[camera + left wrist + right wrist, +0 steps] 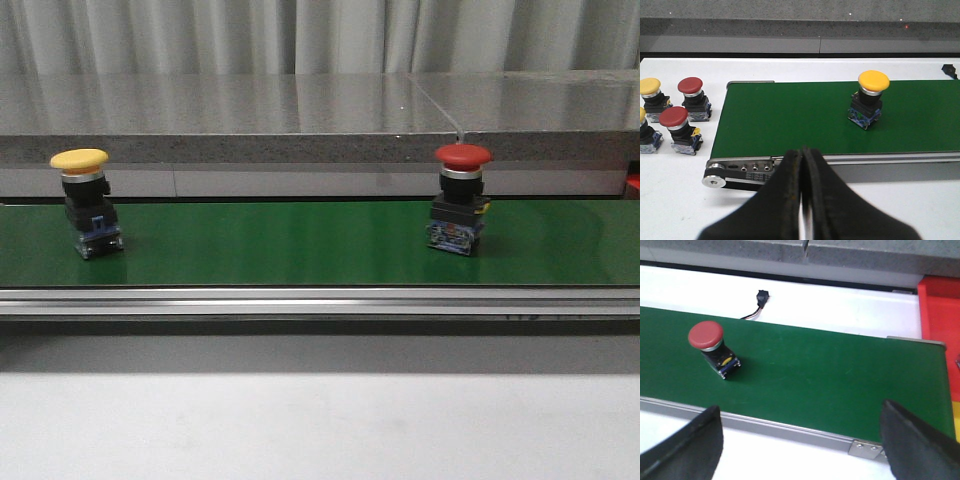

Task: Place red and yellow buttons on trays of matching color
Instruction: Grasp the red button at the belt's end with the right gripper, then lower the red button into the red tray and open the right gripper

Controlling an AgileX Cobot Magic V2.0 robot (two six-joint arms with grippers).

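Note:
A yellow button (82, 165) stands upright at the left of the green conveyor belt (300, 245). A red button (461, 160) stands upright toward the belt's right. Neither gripper shows in the front view. The left wrist view has my left gripper (802, 153) shut on nothing, short of the belt's near rail, with the yellow button (872, 85) beyond it. My right gripper (800, 407) is open and empty over the belt's near edge, the red button (707, 337) apart from it. A red tray (940, 310) lies past the belt's end, with a yellow strip (956, 425) beside it.
Spare buttons stand on the white table off the belt's left end: two yellow ones (650, 87) and two red ones (690, 87) (673, 117). A black cable plug (761, 296) lies behind the belt. A grey stone ledge (320, 110) runs along the back.

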